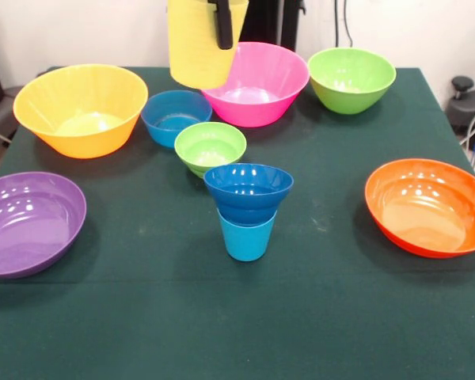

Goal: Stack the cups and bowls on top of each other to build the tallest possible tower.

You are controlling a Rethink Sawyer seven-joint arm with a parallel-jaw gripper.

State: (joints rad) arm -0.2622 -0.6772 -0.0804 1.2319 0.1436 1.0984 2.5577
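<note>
Yellow cup (202, 43) top cut off above pink bowl (257, 83); jaws clamped on its rim; arm out of frame.

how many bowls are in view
8. Yellow-orange bowl far left; purple bowl near left; light blue bowl, pink bowl and green bowl at back; small lime bowl centre; dark blue bowl on the blue cup; orange bowl right.

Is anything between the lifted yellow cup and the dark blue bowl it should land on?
Nothing visible blocks it. The yellow cup hangs in the pincer high above the table, and the dark blue bowl sits open on the light blue cup. The small green bowl lies between them but sits low.
</note>
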